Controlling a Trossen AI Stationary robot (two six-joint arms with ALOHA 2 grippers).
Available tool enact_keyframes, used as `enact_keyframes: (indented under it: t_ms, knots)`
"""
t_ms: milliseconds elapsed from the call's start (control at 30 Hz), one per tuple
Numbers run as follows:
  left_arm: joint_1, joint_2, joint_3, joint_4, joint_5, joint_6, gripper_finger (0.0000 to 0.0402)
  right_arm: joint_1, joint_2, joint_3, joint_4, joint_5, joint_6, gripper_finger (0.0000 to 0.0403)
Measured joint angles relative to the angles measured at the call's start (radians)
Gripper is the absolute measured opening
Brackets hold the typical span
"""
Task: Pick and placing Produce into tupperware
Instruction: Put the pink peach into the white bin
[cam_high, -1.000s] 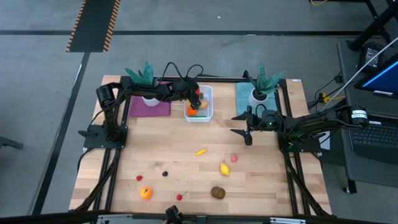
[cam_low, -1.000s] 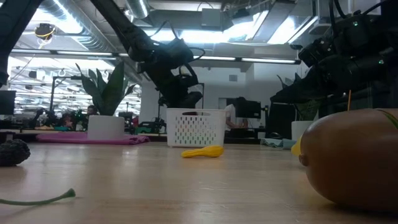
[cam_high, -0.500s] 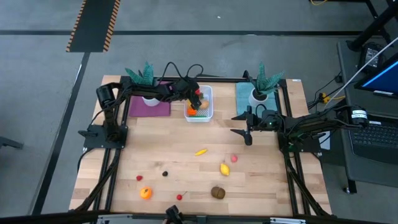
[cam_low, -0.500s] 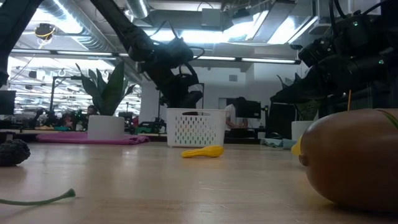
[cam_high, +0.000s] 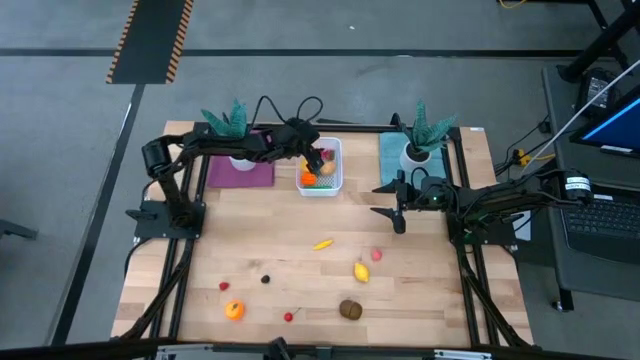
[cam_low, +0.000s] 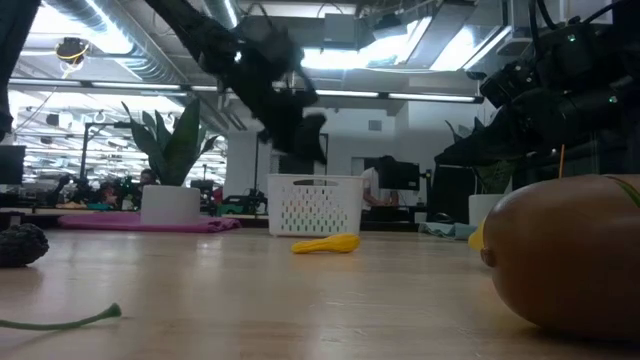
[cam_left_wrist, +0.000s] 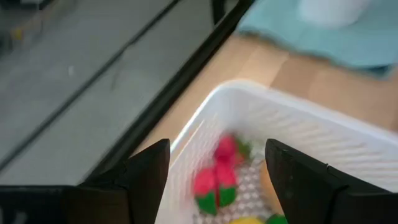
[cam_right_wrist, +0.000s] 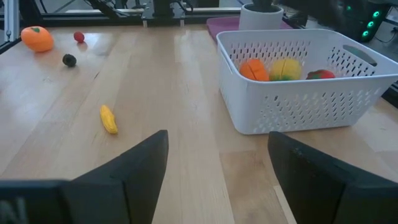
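Near edge of the table (cam_high: 420, 300): kiwi (cam_high: 350, 309), orange (cam_high: 234, 310), cherry (cam_high: 288, 317), a red berry (cam_high: 224, 286) and a dark one (cam_high: 266, 279) — all unpicked. Mid-table: lemon (cam_high: 361, 271), strawberry (cam_high: 377, 254), banana (cam_high: 322, 243), also loose. Farther back, right gripper (cam_high: 396, 200) waiting, fingers apart, nothing between them. At the far edge, tupperware (cam_high: 321, 166) holding several pieces. Left gripper (cam_high: 326, 160) above it, fingers spread and empty. Roughly a third done — eight or so pieces left.
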Motion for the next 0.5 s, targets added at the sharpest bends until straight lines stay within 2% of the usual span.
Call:
enact_keyframes:
  t_ms: [233, 333, 500]
  knots:
    - [-0.127, -0.13, -0.031, -0.076, -0.008, 0.04, 0.0248, 0.003, 0.0, 0.0, -0.001, 0.0, -0.025, 0.0278]
    - [-0.21, -0.191, -0.117, -0.007, -0.035, 0.035, 0.0248, 0.011, 0.0, 0.0, -0.002, 0.0, -0.029, 0.0278]
    - [-0.388, -0.312, -0.316, 0.17, -0.187, 0.006, 0.0248, 0.04, 0.0, 0.0, 0.0, 0.0, -0.078, 0.0278]
